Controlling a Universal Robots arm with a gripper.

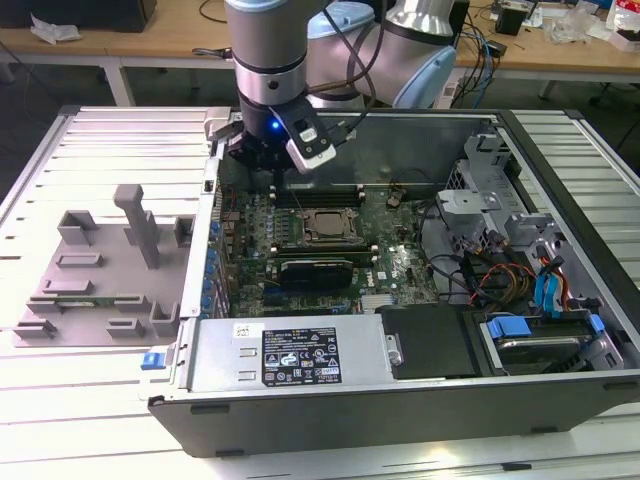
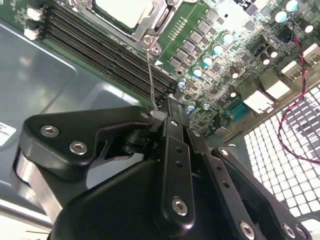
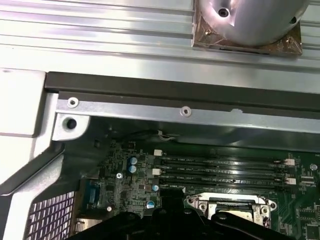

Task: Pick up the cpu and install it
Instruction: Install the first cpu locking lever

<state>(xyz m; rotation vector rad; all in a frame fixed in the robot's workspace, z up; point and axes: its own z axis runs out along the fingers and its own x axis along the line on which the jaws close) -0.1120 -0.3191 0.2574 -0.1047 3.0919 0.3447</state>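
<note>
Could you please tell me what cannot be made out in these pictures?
The cpu: second wrist view, cut off by the picture's edge.
Its socket frame: first wrist view, partly hidden by the hand.
The motherboard: exterior view, one corner covered by the arm.

We see the cpu (image 2: 122, 10) with a matt, silvery-white metal top, and the socket frame (image 2: 152, 22) around it looks like bright bare steel. The motherboard (image 2: 235, 55) is green and faintly glossy. The gripper (image 2: 169, 107) is matt black with shiny screw heads. The computer case (image 1: 400, 410) is dull grey sheet metal, and the worktop (image 1: 70, 420) is pale, ribbed metal.
</note>
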